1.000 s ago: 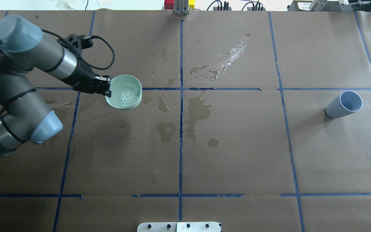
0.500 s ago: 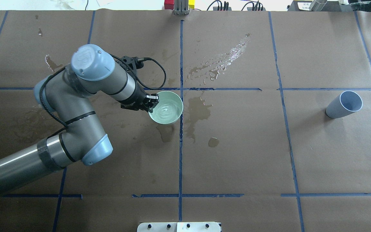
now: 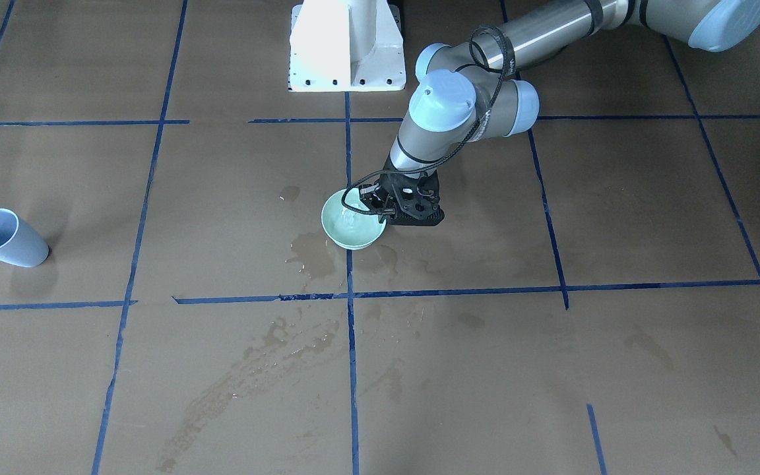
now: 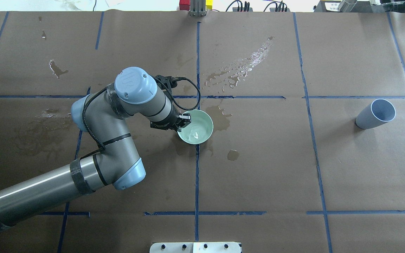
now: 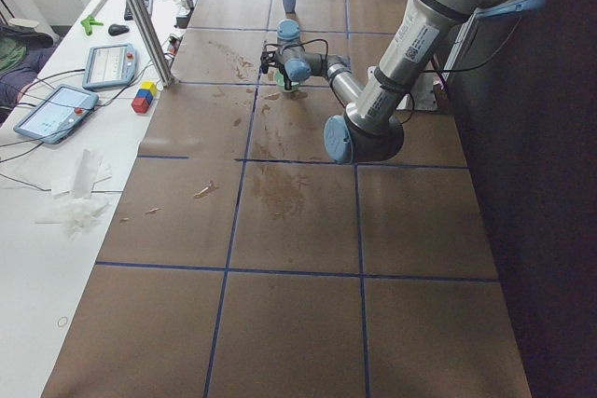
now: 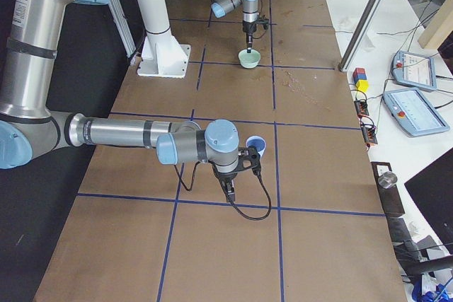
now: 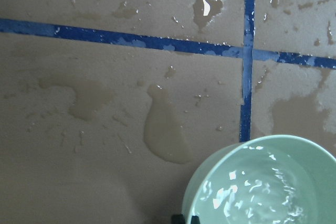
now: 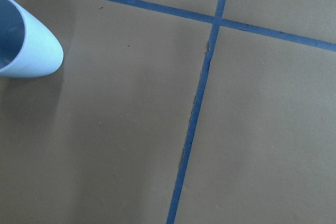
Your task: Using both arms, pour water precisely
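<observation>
Overhead exterior shows my left gripper [image 4: 183, 123] has carried the green bowl [image 4: 200, 127] rightward over the last few seconds, from the left square onto the centre tape line [image 4: 197, 175], pinched shut on its rim. The water [image 7: 257, 198] ripples inside. The blue cup [image 4: 376, 114] waits well apart, near my right gripper [image 6: 228, 187], whose opening I cannot tell; I judge the carry about half done
</observation>
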Tool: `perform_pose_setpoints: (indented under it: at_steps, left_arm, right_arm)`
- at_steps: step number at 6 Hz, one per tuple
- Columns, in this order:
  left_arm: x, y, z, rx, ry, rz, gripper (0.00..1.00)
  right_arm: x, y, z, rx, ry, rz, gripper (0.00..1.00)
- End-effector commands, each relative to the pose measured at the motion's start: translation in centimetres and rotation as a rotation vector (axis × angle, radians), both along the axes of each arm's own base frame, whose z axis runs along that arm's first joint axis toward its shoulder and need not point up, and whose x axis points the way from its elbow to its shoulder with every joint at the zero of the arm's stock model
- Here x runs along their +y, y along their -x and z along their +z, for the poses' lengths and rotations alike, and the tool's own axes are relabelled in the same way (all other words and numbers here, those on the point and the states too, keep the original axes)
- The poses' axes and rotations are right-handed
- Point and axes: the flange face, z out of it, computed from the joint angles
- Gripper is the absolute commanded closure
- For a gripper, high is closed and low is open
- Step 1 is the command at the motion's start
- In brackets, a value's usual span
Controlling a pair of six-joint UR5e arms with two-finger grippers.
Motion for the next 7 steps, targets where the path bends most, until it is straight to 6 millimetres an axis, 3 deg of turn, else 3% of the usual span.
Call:
perform_pose_setpoints:
  at_steps: [1,2,4,5,6,7]
  left_arm:
    - [0.2,-0.5,0.5,-0.01,0.0,0.003,0.19]
    - [0.2,-0.5,0.2,-0.008,-0.006,0.006,0.0]
    - [-0.6,1.9,-1.3,0.022,-0.02,0.013,0.0]
    - [-1.9,4.8,-1.4,-0.002,-0.001,0.039,0.0]
    - [-1.4,8.2,-1.0,-0.04,-0.043,0.065,0.0]
    - [-1.7,12.7,0.9,-0.084,-0.081,0.07,0.0]
  right_arm:
    - [-0.1,0.0,-0.1,-0.001,0.0,0.001,0.0]
    - [-0.7,0.2,-0.5,-0.001,-0.009,-0.002,0.0]
    - [-1.0,0.2,-1.2,-0.003,-0.021,0.0,0.0]
    - [-1.7,0.4,-2.3,-0.021,-0.044,-0.002,0.0]
    - [-1.7,0.5,-2.5,-0.039,-0.049,-0.005,0.0]
    - [-1.8,0.5,-2.8,-0.047,-0.054,-0.006,0.0]
